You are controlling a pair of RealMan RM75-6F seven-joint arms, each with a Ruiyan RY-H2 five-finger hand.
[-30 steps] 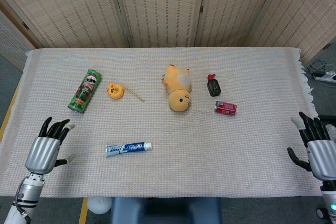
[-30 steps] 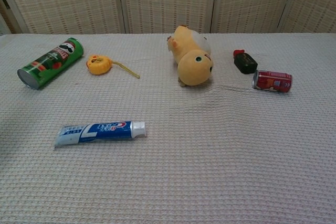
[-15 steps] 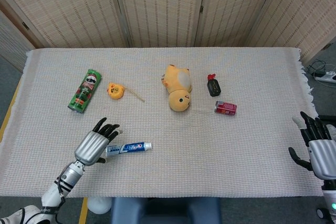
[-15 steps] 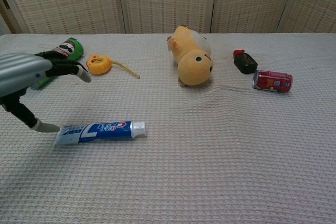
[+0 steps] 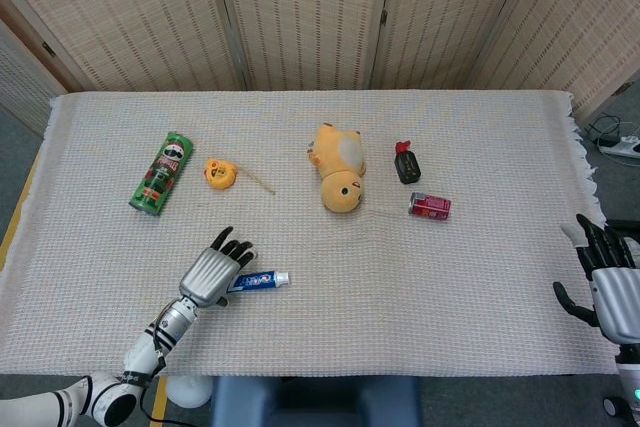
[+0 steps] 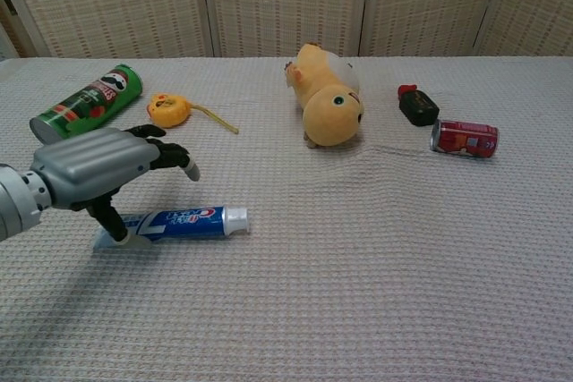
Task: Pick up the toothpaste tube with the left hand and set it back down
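The blue and white toothpaste tube (image 5: 262, 279) (image 6: 188, 220) lies flat on the woven tablecloth, cap to the right. My left hand (image 5: 213, 271) (image 6: 98, 167) hovers over the tube's flat end, fingers spread and reaching forward above it, thumb pointing down by the tube's near edge. It holds nothing. My right hand (image 5: 606, 285) stays at the table's right edge, fingers apart and empty; the chest view does not show it.
A green chips can (image 5: 161, 173) and a yellow tape measure (image 5: 219, 172) lie at the back left. A yellow plush toy (image 5: 339, 167), a black small bottle (image 5: 406, 163) and a red can (image 5: 429, 206) lie in the middle right.
My left hand has moved right from the table's left edge to above the tube's flat end. The tube has not moved. My right hand has hardly moved.
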